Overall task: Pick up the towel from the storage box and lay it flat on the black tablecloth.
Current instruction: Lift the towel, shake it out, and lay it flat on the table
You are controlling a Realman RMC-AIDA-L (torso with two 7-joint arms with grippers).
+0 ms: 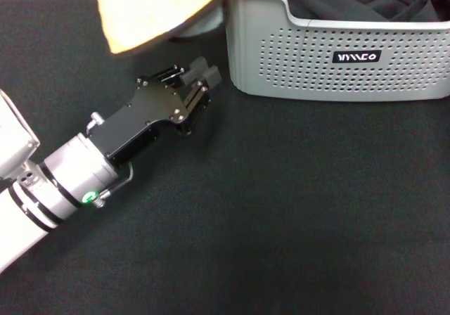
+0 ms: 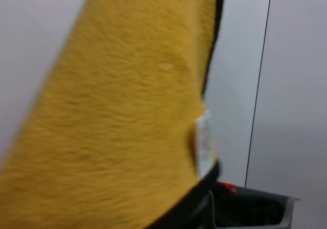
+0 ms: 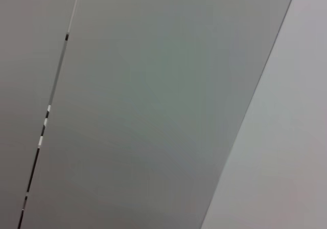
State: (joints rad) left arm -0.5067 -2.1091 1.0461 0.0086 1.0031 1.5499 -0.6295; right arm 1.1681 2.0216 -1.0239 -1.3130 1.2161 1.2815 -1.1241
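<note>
The towel (image 1: 158, 9), yellow-orange with a black border, hangs in the air at the far left, beside the storage box (image 1: 295, 62); what holds it is out of view. In the left wrist view the towel (image 2: 127, 116) fills about half of the picture, with its white label (image 2: 204, 139) showing. My left gripper (image 1: 202, 76) is open and empty, low over the black tablecloth (image 1: 281, 209), just below the towel and left of the box. My right gripper shows in no view; the right wrist view shows only a bare wall.
A dark black clothing bundle (image 1: 351, 2) lies in the storage box. The box rim (image 2: 255, 201) shows in the left wrist view under the towel. The tablecloth covers the whole table in front of the box.
</note>
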